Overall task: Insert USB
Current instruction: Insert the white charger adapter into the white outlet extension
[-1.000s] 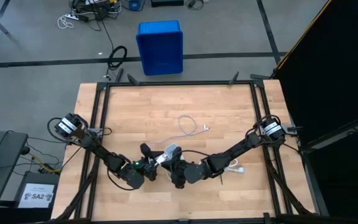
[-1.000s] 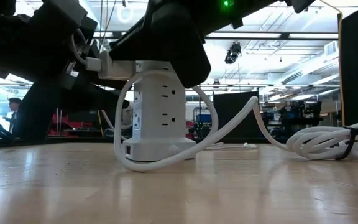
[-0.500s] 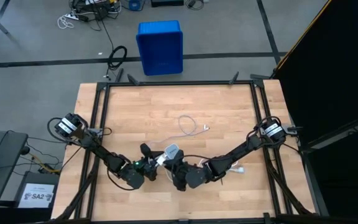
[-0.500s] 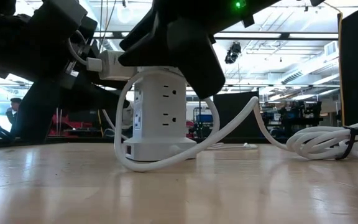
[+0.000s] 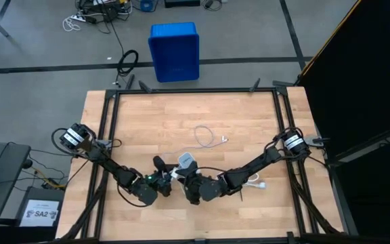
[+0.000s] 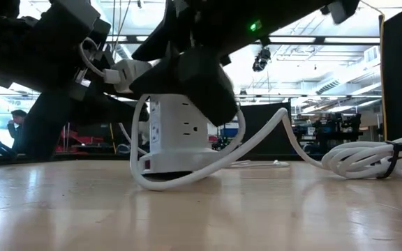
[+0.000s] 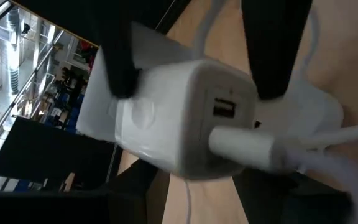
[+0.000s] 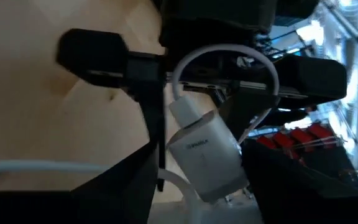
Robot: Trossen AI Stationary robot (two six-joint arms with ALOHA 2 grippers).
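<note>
A white charger block hangs beside the top of a white power tower, and my left gripper is shut on it. One white plug of the USB is in the block's face, next to a free port. The rest of the thin USB cable loops away and lies on the table toward the far side. My right gripper is open close to the block and plug, with its fingers apart and the block between them. The tower leans, with its base on the table. My left gripper pinches the charger block by two opposite sides, one finger on each, with the port face turned toward the wrist. The fingers come roughly level from the table's left. The block is clear of the table. Whether the block sits in the tower I cannot tell. My right gripper stands in front of the tower's top in the low view. Whether it touches the tower I cannot tell.
The tower's thick white cord curls round its base and runs to a bundle tied in black at the right. Black frame rails border the table. A blue bin stands on the floor beyond the far edge.
My right gripper has opened and sunk lower in front of the tower's top. The tower, upright a second ago, now leans. The charger block stays in my left gripper, slightly tipped.
</note>
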